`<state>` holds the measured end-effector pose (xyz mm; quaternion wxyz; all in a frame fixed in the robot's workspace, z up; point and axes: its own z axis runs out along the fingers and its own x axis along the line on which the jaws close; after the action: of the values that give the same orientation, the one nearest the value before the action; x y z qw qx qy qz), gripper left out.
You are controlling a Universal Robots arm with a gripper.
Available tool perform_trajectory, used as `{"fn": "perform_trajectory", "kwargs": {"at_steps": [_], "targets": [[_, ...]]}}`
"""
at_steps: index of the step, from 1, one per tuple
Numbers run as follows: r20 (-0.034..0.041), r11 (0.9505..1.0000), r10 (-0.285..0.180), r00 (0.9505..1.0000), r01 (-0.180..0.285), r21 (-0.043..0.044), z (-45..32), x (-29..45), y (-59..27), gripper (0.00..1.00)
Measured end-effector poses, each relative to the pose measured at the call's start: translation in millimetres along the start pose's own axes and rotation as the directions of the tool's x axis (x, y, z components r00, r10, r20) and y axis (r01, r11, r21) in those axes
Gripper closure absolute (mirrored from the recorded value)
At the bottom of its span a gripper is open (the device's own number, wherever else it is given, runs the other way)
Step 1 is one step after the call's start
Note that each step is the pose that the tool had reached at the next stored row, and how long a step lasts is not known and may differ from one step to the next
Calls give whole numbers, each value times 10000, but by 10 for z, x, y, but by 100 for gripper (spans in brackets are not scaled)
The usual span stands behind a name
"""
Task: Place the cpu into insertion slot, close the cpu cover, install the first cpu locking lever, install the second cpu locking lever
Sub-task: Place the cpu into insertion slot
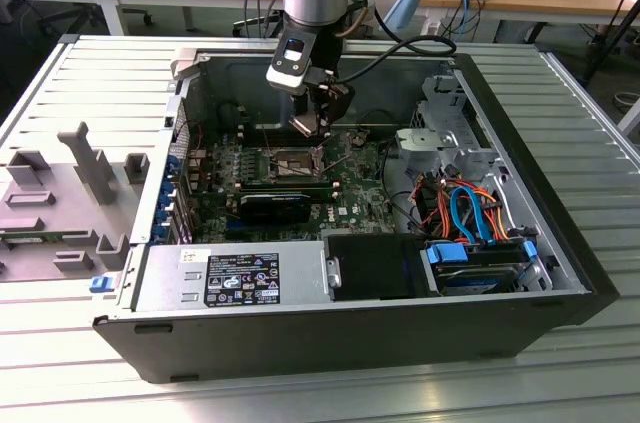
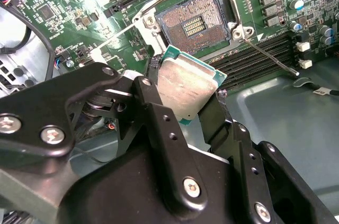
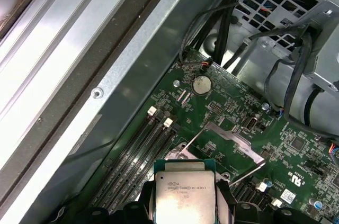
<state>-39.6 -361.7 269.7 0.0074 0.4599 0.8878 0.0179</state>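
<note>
My gripper is shut on the cpu, a flat square chip with a silvery top and a green edge, held by two opposite sides between black fingers. The chip hangs tilted just above and beside the insertion slot, an open square socket with bare gold contacts and a shiny rim. The first wrist view has the cpu in front of the raised silvery cpu cover. Two thin wire locking levers stand swung away from the socket. In the exterior view the gripper hovers over the slot.
The open computer case lies on a slatted metal table. Long black memory slots flank the socket. A black card, a power supply, a drive cage and bundled cables crowd the case. Grey holders sit at the exterior view's left.
</note>
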Motion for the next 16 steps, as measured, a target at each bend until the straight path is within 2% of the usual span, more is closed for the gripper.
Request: {"fn": "perform_trajectory", "kwargs": {"at_steps": [16], "targets": [[4, 10000, 83, 10000, -83, 0, 1, 0, 0, 45]]}}
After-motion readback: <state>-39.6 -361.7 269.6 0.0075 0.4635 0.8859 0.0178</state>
